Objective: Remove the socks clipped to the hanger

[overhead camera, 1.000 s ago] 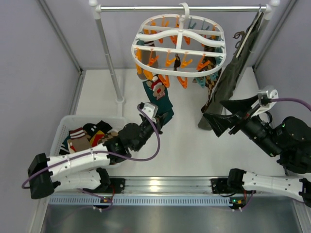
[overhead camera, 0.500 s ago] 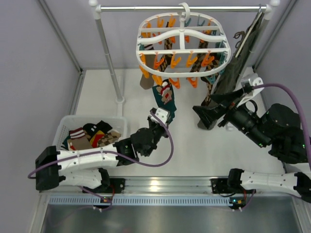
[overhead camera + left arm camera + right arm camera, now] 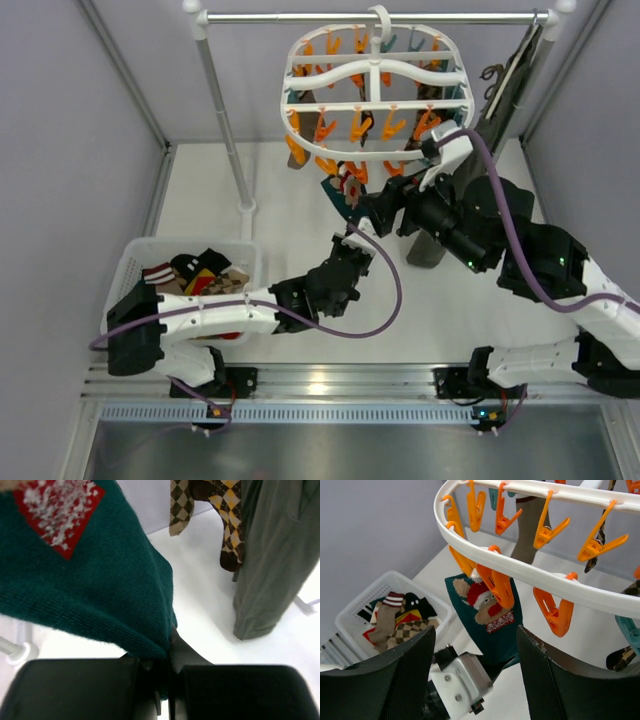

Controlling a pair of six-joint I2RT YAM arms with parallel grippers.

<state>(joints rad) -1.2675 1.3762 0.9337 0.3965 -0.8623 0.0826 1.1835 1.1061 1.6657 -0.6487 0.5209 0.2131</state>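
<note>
While the left gripper (image 3: 167, 655) reaches forward pinching the teal sock (image 3: 90, 590), the right gripper (image 3: 475, 630) hovers agape near the hanger (image 3: 545, 576).

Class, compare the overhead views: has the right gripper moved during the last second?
Yes. The right gripper has swung left, toward the upright rail post, and now sits by the near rim of the hanger.

Bright, even light with soft shadows; the left hand (image 3: 165, 690) looms blurred, the aluminium rail (image 3: 320, 383) glares.
</note>
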